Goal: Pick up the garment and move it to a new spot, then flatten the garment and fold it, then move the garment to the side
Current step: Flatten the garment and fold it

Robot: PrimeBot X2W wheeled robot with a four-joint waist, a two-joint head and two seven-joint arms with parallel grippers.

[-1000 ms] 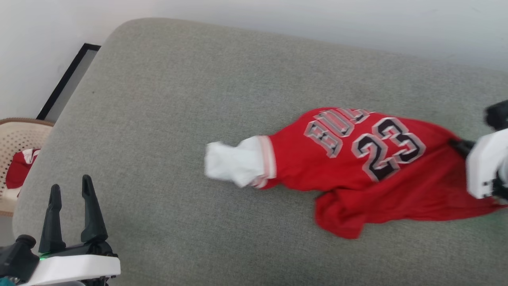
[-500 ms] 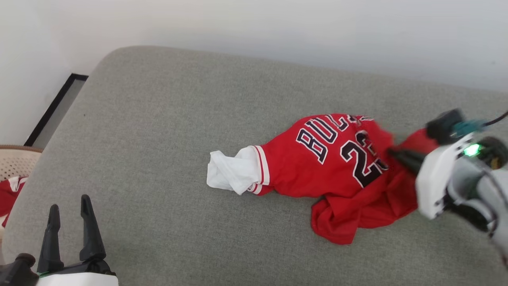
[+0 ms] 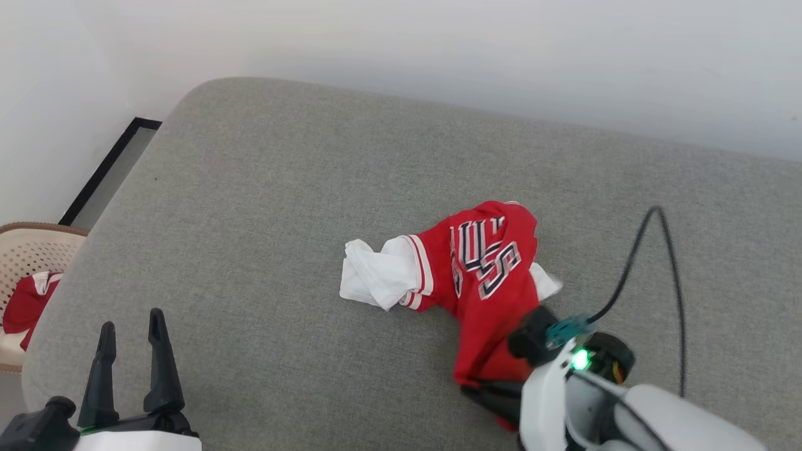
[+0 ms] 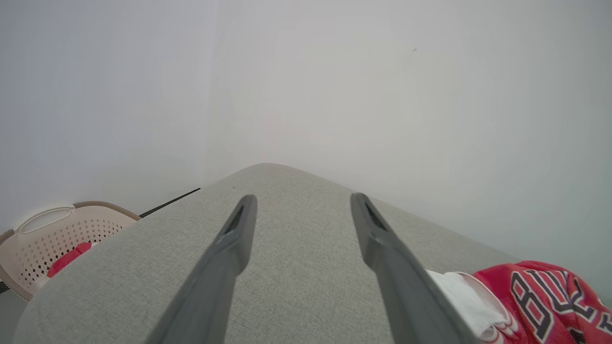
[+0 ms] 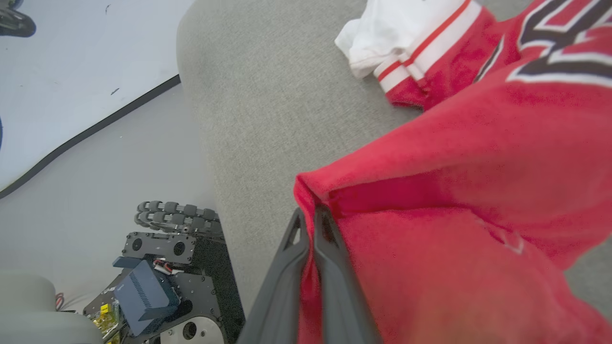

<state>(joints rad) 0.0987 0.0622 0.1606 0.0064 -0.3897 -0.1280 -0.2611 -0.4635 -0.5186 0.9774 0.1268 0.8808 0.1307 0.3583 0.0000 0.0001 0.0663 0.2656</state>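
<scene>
The garment (image 3: 485, 263), a red jersey with white sleeves and black lettering, lies bunched near the middle of the grey cushion (image 3: 301, 181). One white sleeve (image 3: 376, 279) points left. My right gripper (image 3: 485, 393) is shut on a red edge of the garment at its near side, and the cloth is lifted and stretched from there. In the right wrist view the gripper (image 5: 311, 215) pinches a fold of the red garment (image 5: 454, 191). My left gripper (image 3: 131, 319) stands open at the lower left, well away from the garment (image 4: 540, 296), with nothing between its fingers (image 4: 239, 234).
A beige perforated basket (image 3: 28, 247) holding red clothing (image 3: 25, 304) stands left of the cushion. A black cable (image 3: 664, 250) loops over the cushion's right part. White wall lies behind. The robot's base (image 5: 162, 267) and floor lie below the cushion's near edge.
My right gripper has dragged the garment's edge from the right towards the near side, bunching the jersey and folding over the number. The left gripper has kept its place; the camera has shifted a little.
</scene>
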